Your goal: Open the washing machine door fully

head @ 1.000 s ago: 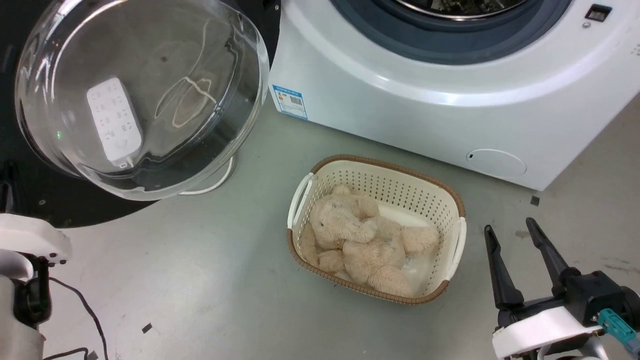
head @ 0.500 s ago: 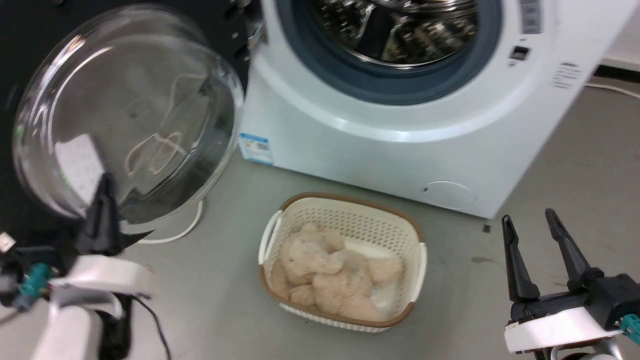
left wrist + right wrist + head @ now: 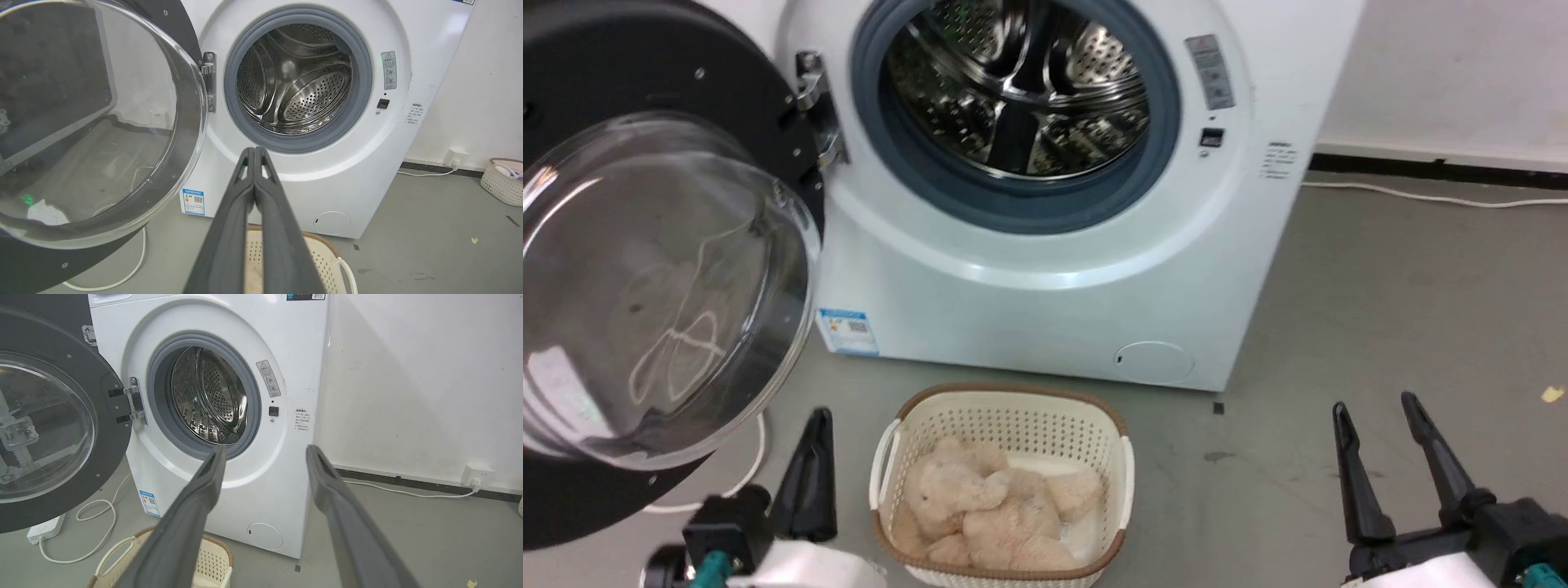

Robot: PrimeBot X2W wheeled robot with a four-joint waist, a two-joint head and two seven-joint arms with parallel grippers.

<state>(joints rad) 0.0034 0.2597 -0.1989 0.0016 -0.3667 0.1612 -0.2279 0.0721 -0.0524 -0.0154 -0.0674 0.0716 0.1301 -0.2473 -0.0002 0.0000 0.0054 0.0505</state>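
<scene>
Round glossy black washing machine door with clear glass bowl (image 3: 654, 278) hangs swung out left of the perforated steel drum (image 3: 1021, 90), near full I judge, so I'd push its rim gently with my pinched-together left gripper (image 3: 254, 150), wide-spread empty right gripper (image 3: 1374, 404) kept clear.

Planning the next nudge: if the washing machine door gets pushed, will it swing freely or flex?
The washing machine door likely swings rigidly on its metal hinge. Its bulging glass bowl looks smooth, so a push could slip there.
</scene>
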